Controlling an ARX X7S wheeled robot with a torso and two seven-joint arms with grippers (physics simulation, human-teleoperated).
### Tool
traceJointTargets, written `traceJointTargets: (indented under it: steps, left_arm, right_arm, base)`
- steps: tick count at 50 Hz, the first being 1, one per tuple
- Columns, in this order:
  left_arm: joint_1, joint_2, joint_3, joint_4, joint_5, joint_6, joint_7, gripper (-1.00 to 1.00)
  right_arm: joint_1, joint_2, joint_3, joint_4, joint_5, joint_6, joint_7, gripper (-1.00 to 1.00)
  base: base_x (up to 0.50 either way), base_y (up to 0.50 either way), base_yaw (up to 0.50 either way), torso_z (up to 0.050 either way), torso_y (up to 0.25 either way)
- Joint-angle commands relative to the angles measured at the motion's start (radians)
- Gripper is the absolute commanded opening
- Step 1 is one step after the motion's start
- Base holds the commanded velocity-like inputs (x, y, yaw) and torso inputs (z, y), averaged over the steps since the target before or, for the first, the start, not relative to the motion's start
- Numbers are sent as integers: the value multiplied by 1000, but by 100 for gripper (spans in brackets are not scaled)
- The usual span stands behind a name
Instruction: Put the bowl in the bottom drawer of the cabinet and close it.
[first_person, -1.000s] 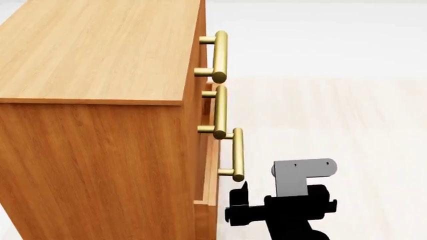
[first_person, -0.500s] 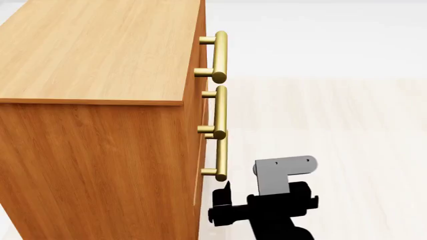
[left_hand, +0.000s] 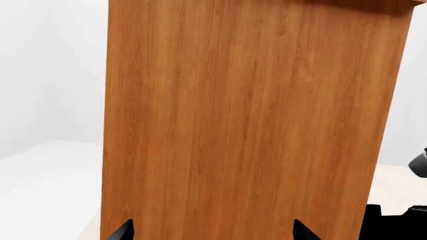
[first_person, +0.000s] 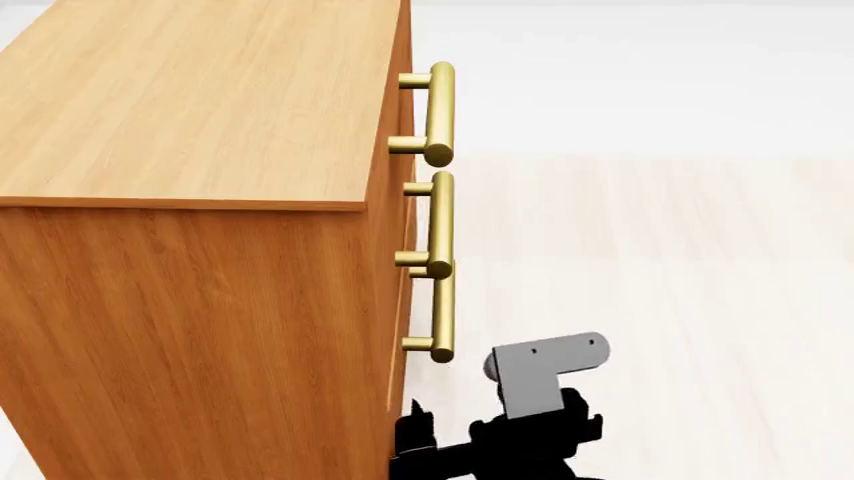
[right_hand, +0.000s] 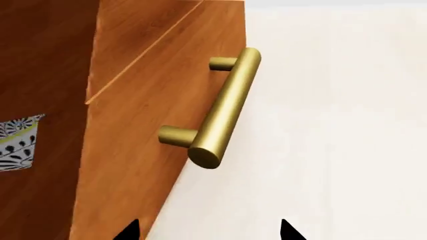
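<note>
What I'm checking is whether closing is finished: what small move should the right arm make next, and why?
Probably draw the right gripper back from the cabinet, jaws open. In the head view the bottom drawer has its handle in line with the two above, with no gap showing, so it looks shut. Pushing more seems needless.

Quick count: one cabinet (first_person: 200, 200), and three brass bar handles (first_person: 441, 110) stacked down its front edge, so three drawers, with the bottom drawer (right_hand: 153, 140) lowest. One bowl (right_hand: 19, 145), only a sliver showing in the right wrist view. One right gripper (first_person: 414, 440) in the head view, plus two fingertips (left_hand: 123, 231) in the left wrist view.
</note>
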Motion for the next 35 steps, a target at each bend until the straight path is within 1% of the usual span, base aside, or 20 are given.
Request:
traceJointTargets:
  steps: [1,3,5,6,8,10,11,12,14,15,19,21,22,23,25,26,28,29,30,35]
  left_arm:
    - [1,-6,0,18,-1,-14,-8,100]
    - [0,-7,1,23,0,-20,-11,100]
    - [-1,5,4,-13,6,8,0,100]
    - [-1,-3,2,12,3,-13,-9,100]
    - [-1,6,5,-14,8,8,-1,100]
    - [-2,8,5,-20,9,11,0,100]
    - [-2,-1,3,3,3,-6,-7,100]
    - [-3,0,3,2,3,-8,-7,100]
    - [-4,6,5,-16,6,6,-2,100]
    - [-3,-2,3,4,2,-9,-8,100]
    - [-4,8,6,-25,6,15,1,100]
    - [-5,7,5,-24,4,14,1,100]
    - [-5,7,5,-25,4,16,1,100]
    - [-3,-2,3,0,-1,-2,-6,100]
    - [-4,2,3,-10,1,5,-5,100]
    - [1,-7,0,16,-3,-11,-13,100]
    - [0,-8,1,20,-3,-15,-16,100]
    - [-3,2,2,-8,1,5,-8,100]
    - [0,-4,-3,10,-24,-6,-14,100]
    - [4,-8,-1,9,-33,-1,-7,100]
  right_arm:
    - [-20,36,40,-115,185,177,-156,100]
    - [-20,48,39,-128,192,186,-168,100]
    - [-4,47,60,-101,216,203,-176,100]
    - [2,52,71,-104,239,233,-187,100]
    - [5,54,67,-96,232,226,-182,100]
    - [27,65,85,-83,288,311,-221,100]
    - [23,73,94,-111,301,324,-220,100]
    - [32,92,87,-132,326,384,-242,100]
    - [23,108,83,-179,338,406,-247,100]
    - [28,111,86,-179,343,422,-242,100]
    - [36,117,109,-170,342,397,-231,100]
    - [-5,124,84,-226,259,283,-172,100]
    - [-12,124,86,-236,239,273,-135,100]
    - [-3,113,106,-199,170,227,-12,100]
    - [-4,120,110,-195,108,187,78,100]
    - [-37,136,128,-278,111,209,109,100]
    - [-61,155,103,-320,62,198,154,100]
    - [-71,165,96,-334,46,198,168,100]
    - [-89,180,95,-368,34,209,187,100]
    - [-116,205,125,-390,52,229,187,100]
  base:
    - [0,0,0,0,0]
    - [0,0,0,0,0]
    - [0,0,0,0,0]
    - [0,0,0,0,0]
    - [0,0,0,0,0]
    - [0,0,0,0,0]
    - [0,0,0,0,0]
    - [0,0,0,0,0]
    - [0,0,0,0,0]
    - [0,0,0,0,0]
    - [0,0,0,0,0]
    - [0,0,0,0,0]
    - [0,0,0,0,0]
    - [0,0,0,0,0]
    - [0,0,0,0,0]
    - [0,0,0,0,0]
    - [0,0,0,0,0]
    - [0,0,0,0,0]
    - [0,0,0,0,0]
    - [0,0,0,0,0]
